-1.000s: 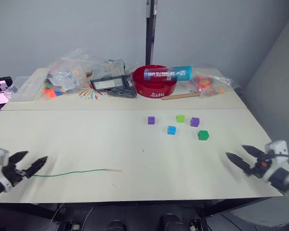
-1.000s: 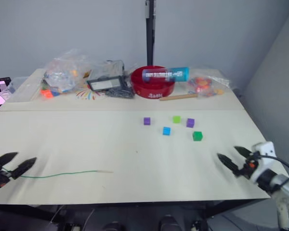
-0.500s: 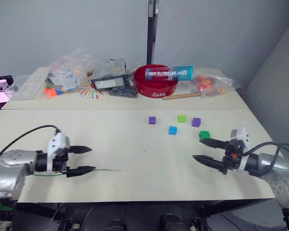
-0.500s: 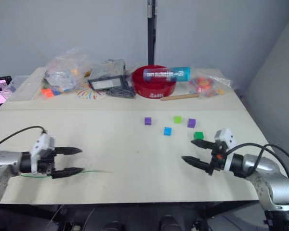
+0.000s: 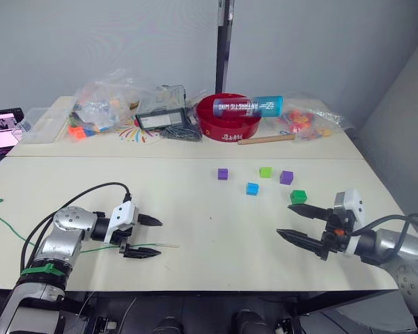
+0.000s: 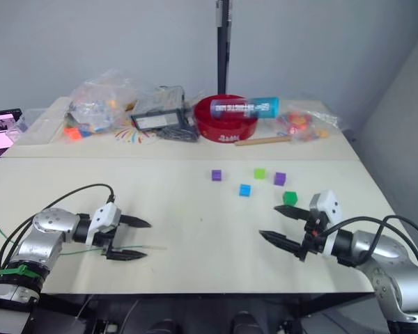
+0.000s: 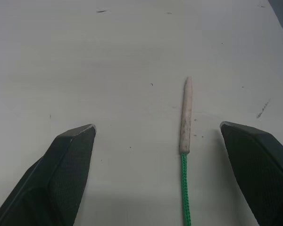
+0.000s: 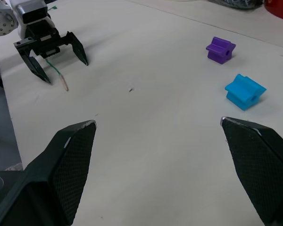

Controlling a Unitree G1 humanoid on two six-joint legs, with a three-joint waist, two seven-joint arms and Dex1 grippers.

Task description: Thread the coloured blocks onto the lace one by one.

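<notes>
Left wrist view is showing me my left pincer (image 7: 158,141) spread wide and gripping nothing, with the lace (image 7: 184,155) running up between its two fingers and the pale stiff tip lying flat on the table (image 7: 132,47). I am judging that I am straddling the tip this way so that one squeeze will catch it near the end, which is what threading will need. From the head camera, my left arm is reaching in low from 8 o'clock, forearm nearly level with the tabletop, fingers pointing toward 3 o'clock. Behind the pincer the green string is trailing back toward 9 o'clock and ending near the table edge.

My right pincer (image 5: 305,225) is also released, fingers wide apart and empty, hovering low over the table and pointing toward 9 o'clock. That arm is coming in from 4 o'clock with the elbow bent out past the table edge. I am reading this as a waiting pose close to the blocks.

The blocks are sitting loose at about 1 o'clock from table centre: dark green block (image 5: 297,197) nearest my right pincer, then blue block (image 5: 251,188), purple block (image 5: 222,174), light green block (image 5: 265,172) and a second purple block (image 5: 286,177). None is on the lace yet.
</notes>
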